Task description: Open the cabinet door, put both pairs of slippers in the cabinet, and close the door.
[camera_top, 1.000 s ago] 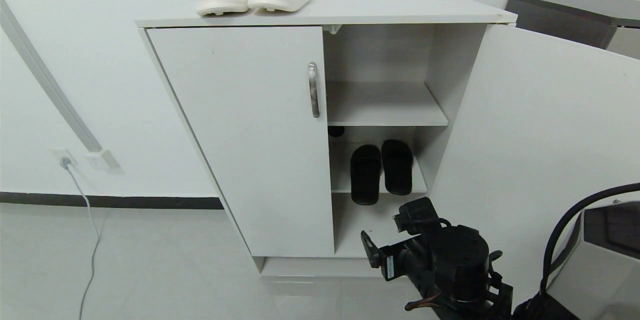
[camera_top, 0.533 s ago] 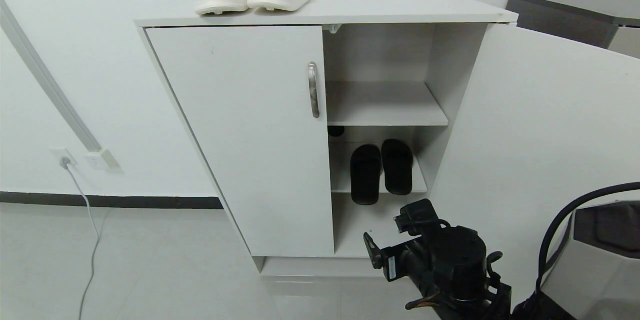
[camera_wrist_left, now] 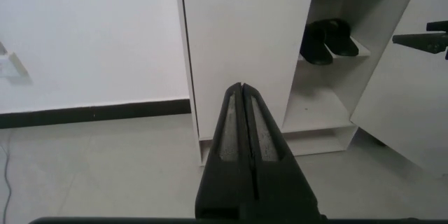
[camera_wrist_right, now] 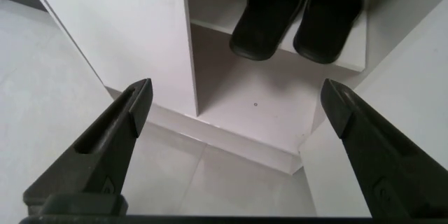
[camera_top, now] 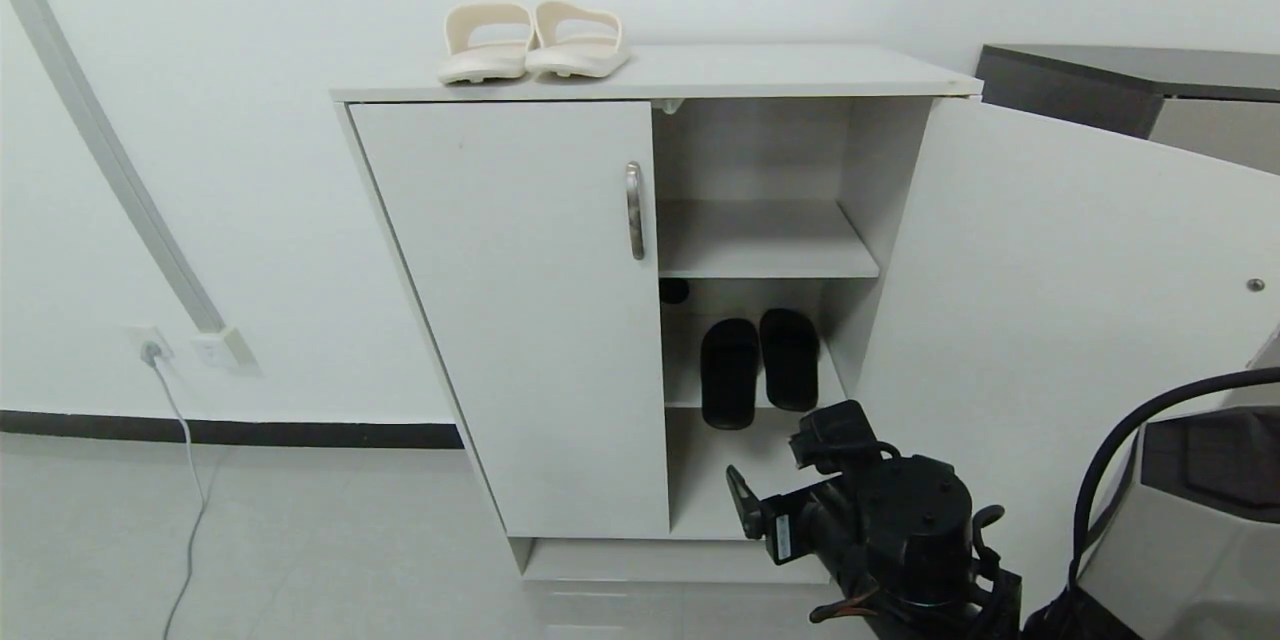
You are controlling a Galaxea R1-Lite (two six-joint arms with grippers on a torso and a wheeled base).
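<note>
A black pair of slippers (camera_top: 760, 365) lies on the middle shelf of the white cabinet (camera_top: 650, 70), behind its open right door (camera_top: 1050, 320). A cream pair of slippers (camera_top: 535, 42) sits on the cabinet top at the left. The left door (camera_top: 520, 310) is closed, with a metal handle (camera_top: 634, 210). My right gripper (camera_top: 790, 470) hangs open in front of the bottom compartment, nothing between its fingers; the right wrist view shows the black slippers (camera_wrist_right: 294, 14) beyond the right gripper (camera_wrist_right: 236, 91). My left gripper (camera_wrist_left: 241, 87) is shut and empty, low before the closed door, black slippers (camera_wrist_left: 329, 38) farther off.
The upper shelf (camera_top: 760, 240) and the bottom compartment floor (camera_top: 710, 480) hold nothing. A dark grey unit (camera_top: 1100, 85) stands to the right of the cabinet. A wall socket with a cable (camera_top: 150, 352) is at the left; tiled floor (camera_top: 250, 540) lies in front.
The whole head picture has shifted down and the cabinet looks smaller, so the camera has moved. Slippers and doors stand as before. The right gripper has barely moved.
</note>
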